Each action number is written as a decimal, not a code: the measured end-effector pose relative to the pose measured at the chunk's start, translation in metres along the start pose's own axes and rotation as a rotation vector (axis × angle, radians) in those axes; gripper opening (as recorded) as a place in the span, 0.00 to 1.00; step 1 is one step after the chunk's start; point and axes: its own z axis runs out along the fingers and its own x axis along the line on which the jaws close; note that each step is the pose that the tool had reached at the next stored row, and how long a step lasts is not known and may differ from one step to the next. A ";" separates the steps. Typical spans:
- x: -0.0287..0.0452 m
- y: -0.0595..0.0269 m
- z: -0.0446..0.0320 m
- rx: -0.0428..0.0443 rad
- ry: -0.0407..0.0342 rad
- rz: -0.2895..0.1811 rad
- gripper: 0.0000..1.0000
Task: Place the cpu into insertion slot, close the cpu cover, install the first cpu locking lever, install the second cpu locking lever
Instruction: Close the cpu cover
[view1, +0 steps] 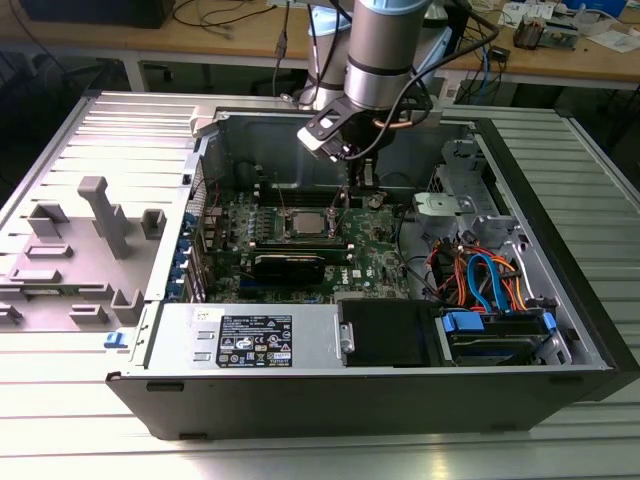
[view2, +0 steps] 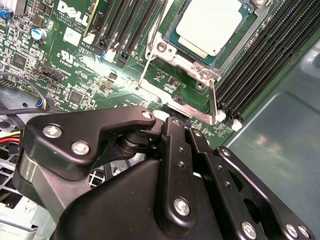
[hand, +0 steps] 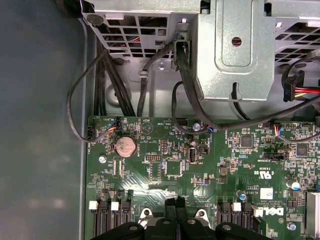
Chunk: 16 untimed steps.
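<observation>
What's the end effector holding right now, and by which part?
Nothing visible: the end effector is shut, tips pressed together beside the insertion slot, where the cpu already sits.

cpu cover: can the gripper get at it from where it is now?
Probably yes. The cpu cover lies flat around the cpu, with nothing over it and only low memory slots flanking it. The gripper hangs shut above the board, just off the cover's edge.
</observation>
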 end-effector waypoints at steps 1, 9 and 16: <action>0.0000 -0.0002 0.0000 0.0000 0.0000 0.000 0.11; 0.0001 -0.0034 0.0002 0.0000 0.0000 0.000 0.11; 0.0001 -0.0039 0.0004 0.0000 0.0000 0.000 0.11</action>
